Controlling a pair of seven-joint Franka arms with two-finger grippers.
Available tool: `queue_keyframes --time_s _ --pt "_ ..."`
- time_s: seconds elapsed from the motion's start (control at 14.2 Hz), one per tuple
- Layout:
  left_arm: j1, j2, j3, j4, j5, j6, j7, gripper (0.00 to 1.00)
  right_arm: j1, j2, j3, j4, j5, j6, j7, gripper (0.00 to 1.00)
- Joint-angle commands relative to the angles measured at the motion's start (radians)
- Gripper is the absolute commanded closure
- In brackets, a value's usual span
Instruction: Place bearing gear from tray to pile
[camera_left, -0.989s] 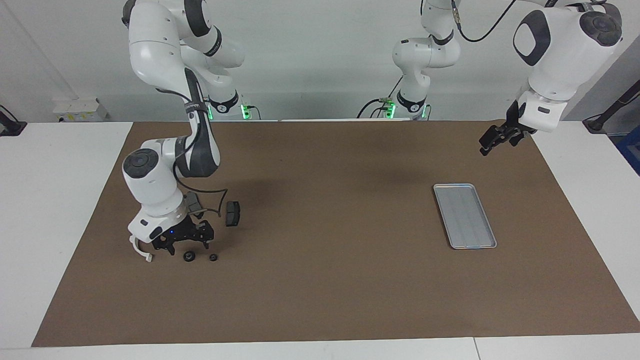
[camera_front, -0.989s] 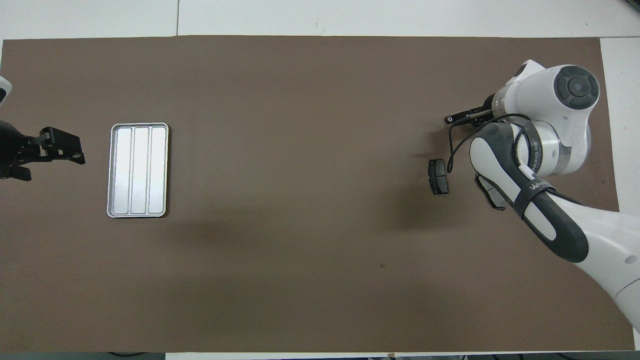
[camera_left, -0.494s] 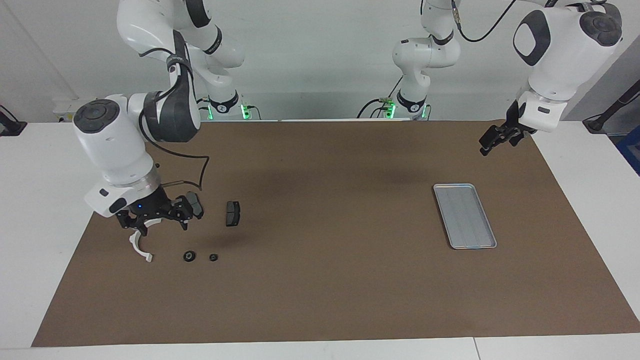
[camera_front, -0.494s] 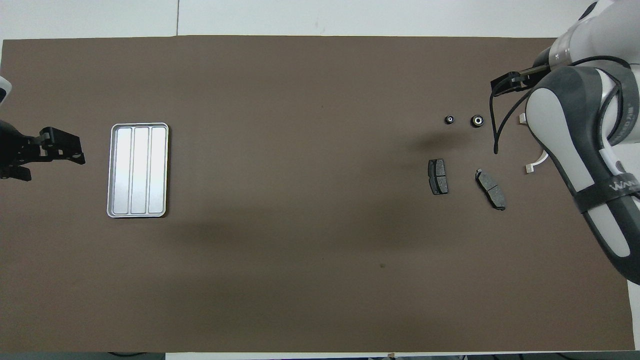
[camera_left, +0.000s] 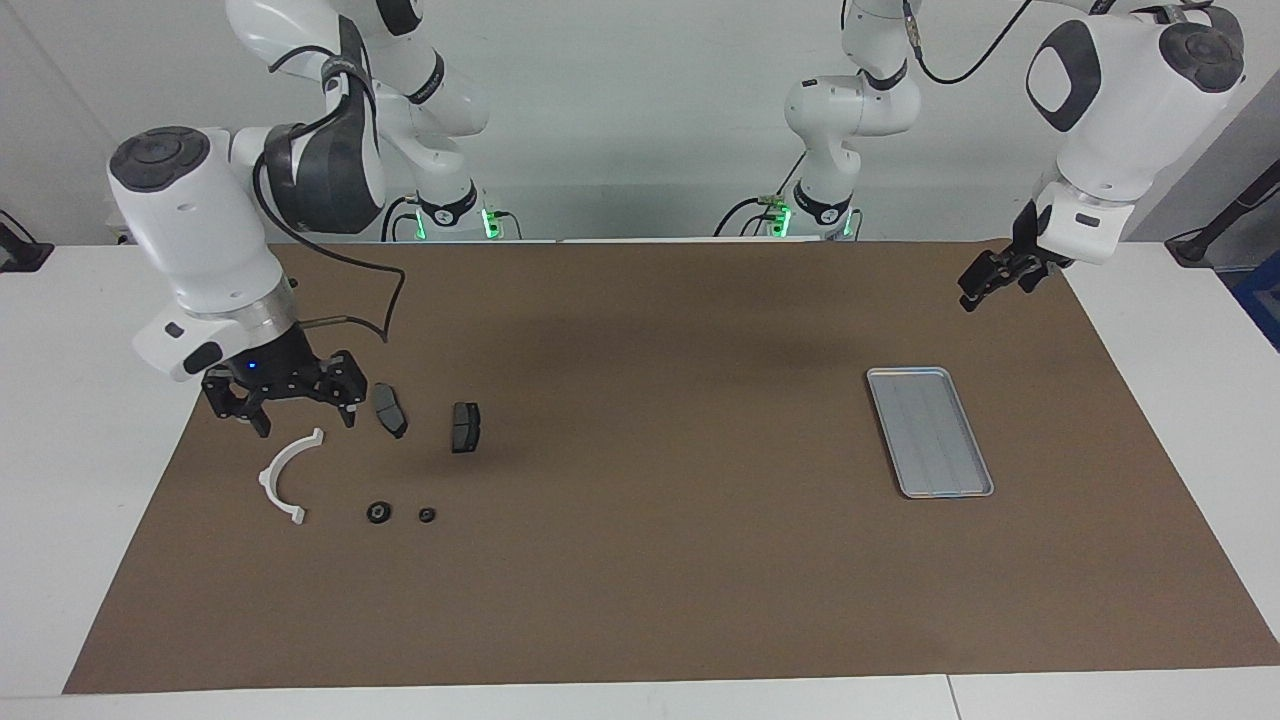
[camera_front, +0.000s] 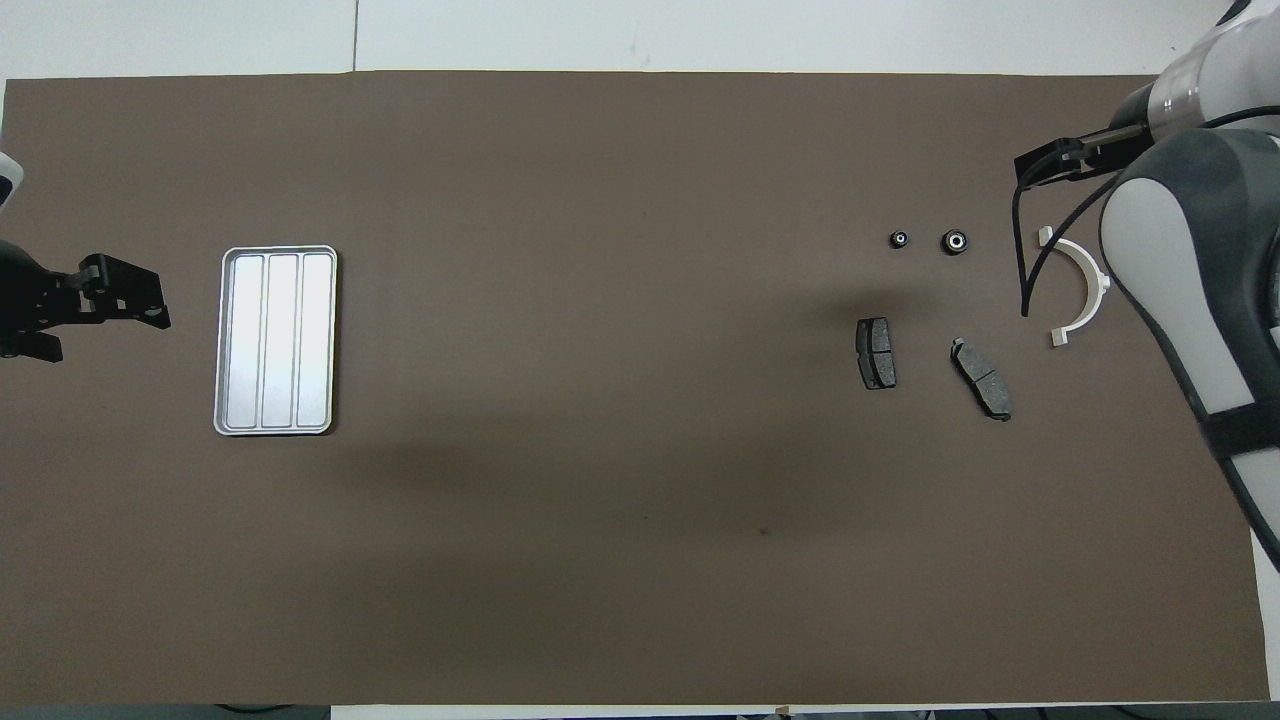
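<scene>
White-walled room; brown mat (camera_left: 640, 560) over the white bench (camera_left: 1150, 690); flat silver-grey ridged metal tray (camera_left: 930, 432) lies bare.
Both small black ring-shaped bearing gears (camera_left: 378, 513) (camera_left: 426, 515) rest by the white plastic arc (camera_left: 285, 478) and dark grey pads (camera_left: 465, 427). Judged placed: right claw (camera_left: 283, 392), spread and carrying nothing, should lift clear; left claw (camera_left: 990, 279), spread, waits. Only the overhead view shows the gears' pale centres (camera_front: 955, 240).

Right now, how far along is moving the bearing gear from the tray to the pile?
Looks done: the tray holds nothing, and two small bearing gears lie with the white arc and two brake pads. In hand: nothing. The right pincer hangs open over the pile's edge, and the left pincer waits open, raised near the tray. Nothing visible remains to move.
</scene>
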Motion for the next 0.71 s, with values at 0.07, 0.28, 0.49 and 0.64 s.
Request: queue_keyframes --time_s 0.07,0.28,0.49,0.64 --pt "0.003 -0.031 0.000 -0.034 -0.010 0.022 0.004 0.00 -0.027 -0.066 0.006 -0.003 0.025 -0.083 -0.003 0.00" --pt "0.003 -0.031 0.000 -0.034 -0.010 0.022 0.004 0.00 -0.036 -0.124 0.003 -0.003 0.031 -0.155 -0.003 0.00" --pt "0.003 -0.031 0.000 -0.034 -0.010 0.020 0.004 0.00 -0.035 -0.149 0.003 -0.003 0.031 -0.187 0.000 0.00" --pt "0.003 -0.031 0.000 -0.034 -0.010 0.022 0.004 0.00 -0.044 -0.162 0.001 -0.006 0.040 -0.197 -0.003 0.00"
